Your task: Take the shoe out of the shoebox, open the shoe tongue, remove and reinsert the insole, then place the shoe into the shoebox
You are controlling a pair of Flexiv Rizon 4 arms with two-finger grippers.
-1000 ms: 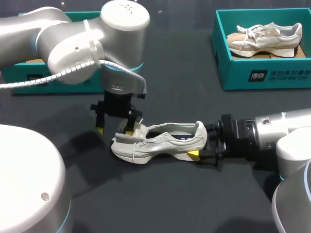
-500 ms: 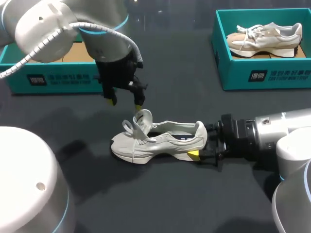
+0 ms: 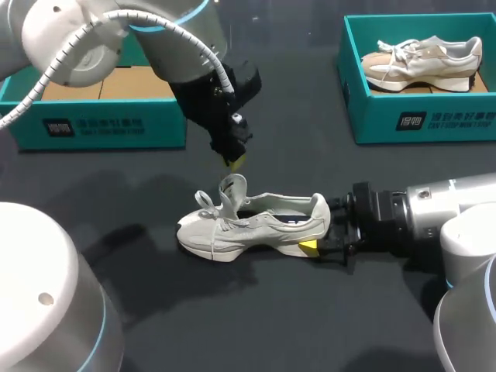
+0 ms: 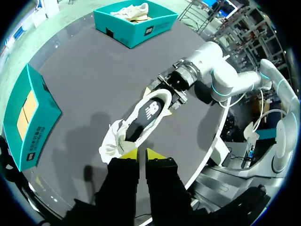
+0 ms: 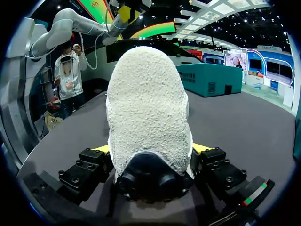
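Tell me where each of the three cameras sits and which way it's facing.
Head view: above and behind, looking down on the table; both arms show.
Left wrist view: on the left wrist, looking down past the left gripper at the shoe.
Right wrist view: on the right wrist, facing the shoe's heel inside the right gripper.
Shared: all three show the shoe.

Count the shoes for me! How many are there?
2. One shoe lies mid-table, its heel in the right gripper. The other shoe sits in the far-right shoebox. Part of the left box is hidden.
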